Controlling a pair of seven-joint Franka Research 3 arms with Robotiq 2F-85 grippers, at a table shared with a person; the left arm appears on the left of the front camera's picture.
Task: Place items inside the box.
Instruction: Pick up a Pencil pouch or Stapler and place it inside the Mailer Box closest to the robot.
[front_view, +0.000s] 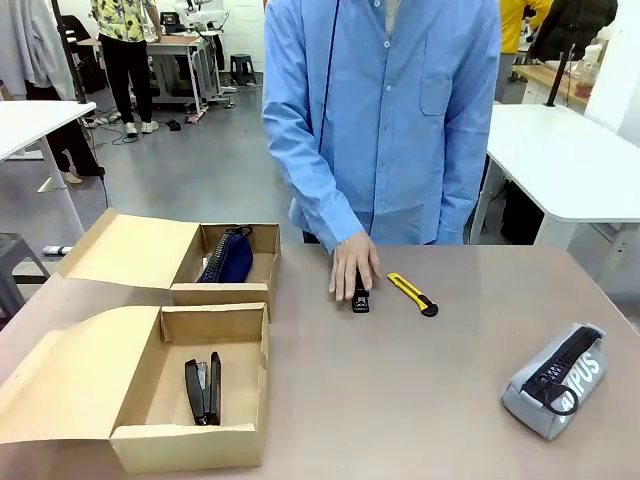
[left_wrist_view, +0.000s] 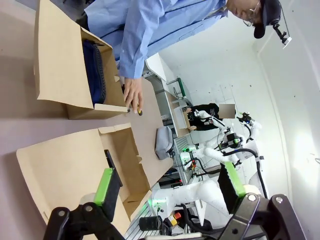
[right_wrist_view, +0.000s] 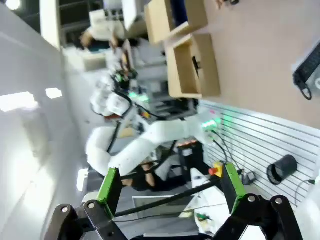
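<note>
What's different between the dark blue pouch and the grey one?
The navy pouch sits inside the far cardboard box; the grey pouch lies out on the table at the robot's right. The navy pouch is partly hidden by the box wall; the grey pouch shows whole, with white lettering. Both are soft zip pouches.

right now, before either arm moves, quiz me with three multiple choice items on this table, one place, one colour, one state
1. The black stapler lies: A in the near box; B on the floor; C on a chair.
2. The pouch at the right end of the table is: A navy; B grey; C red.
3. The left claw is: A shut tight; B clamped on a cup; C open, empty.
Key: 1 A, it lies on that box's floor. 2 B, grey body with white lettering. 3 C, its fingers stand wide apart with nothing between.
</note>
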